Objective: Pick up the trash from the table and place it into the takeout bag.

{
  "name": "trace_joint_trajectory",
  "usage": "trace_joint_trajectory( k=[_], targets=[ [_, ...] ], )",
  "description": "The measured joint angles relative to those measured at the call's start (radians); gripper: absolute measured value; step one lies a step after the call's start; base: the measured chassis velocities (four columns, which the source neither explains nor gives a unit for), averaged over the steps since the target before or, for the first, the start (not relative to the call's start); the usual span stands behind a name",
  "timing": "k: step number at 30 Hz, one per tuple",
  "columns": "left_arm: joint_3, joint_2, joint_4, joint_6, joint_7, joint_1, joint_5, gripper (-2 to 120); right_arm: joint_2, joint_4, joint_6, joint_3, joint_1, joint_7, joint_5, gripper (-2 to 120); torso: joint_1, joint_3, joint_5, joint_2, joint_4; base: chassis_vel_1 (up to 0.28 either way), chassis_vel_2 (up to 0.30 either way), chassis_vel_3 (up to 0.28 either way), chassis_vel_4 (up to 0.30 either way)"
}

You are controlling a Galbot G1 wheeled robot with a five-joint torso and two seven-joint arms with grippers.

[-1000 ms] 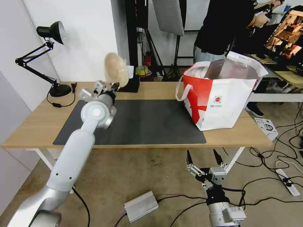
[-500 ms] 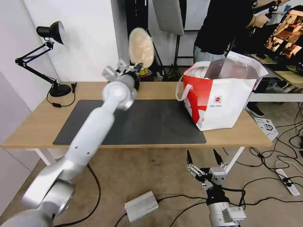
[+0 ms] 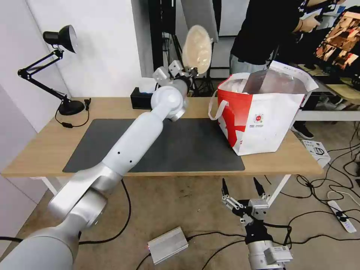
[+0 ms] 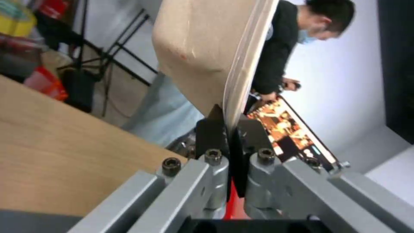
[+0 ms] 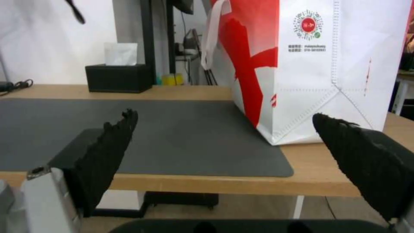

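Observation:
A beige pulp bowl (image 3: 197, 48) hangs on edge high over the back of the table (image 3: 41, 146), a little left of the takeout bag (image 3: 262, 116). My left gripper (image 3: 190, 70) is shut on the bowl's rim. The left wrist view has the bowl (image 4: 202, 48) rising from the left gripper (image 4: 229, 124), whose fingers pinch the thin rim. The white and red bag stands open on the table's right end, foil lining showing. Below the table's front edge my right gripper (image 3: 242, 186) waits open; in its own view the right gripper (image 5: 237, 129) faces the bag (image 5: 336, 64).
A black tissue box (image 3: 140, 101) sits at the table's back edge behind my left arm, and a black desk lamp (image 3: 60, 37) stands at the back left. The dark grey mat (image 3: 180, 150) covers the middle. Cables and a silver box (image 3: 167, 244) lie on the floor.
My left arm has swung right and upward with the bowl, from over the mat's left part to close beside the bag's left rim. The right arm has not moved.

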Motion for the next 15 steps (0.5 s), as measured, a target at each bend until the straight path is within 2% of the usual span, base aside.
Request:
trace_joint_trajectory(
  k=[5,15],
  targets=[
    [0.043,-0.037,0.074,-0.004,0.064,-0.053,-0.009,0,0.000,0.000,0.000,0.000,0.000,0.000,0.000,100,0.000,0.000,0.0000,0.000,-0.0001,0.000,0.000,0.000,0.000],
    [0.099,-0.104,0.180,-0.001,0.138,-0.110,-0.012,0,0.000,0.000,0.000,0.000,0.000,0.000,0.000,100,0.000,0.000,0.0000,0.000,-0.0001,0.000,0.000,0.000,0.000]
  ],
)
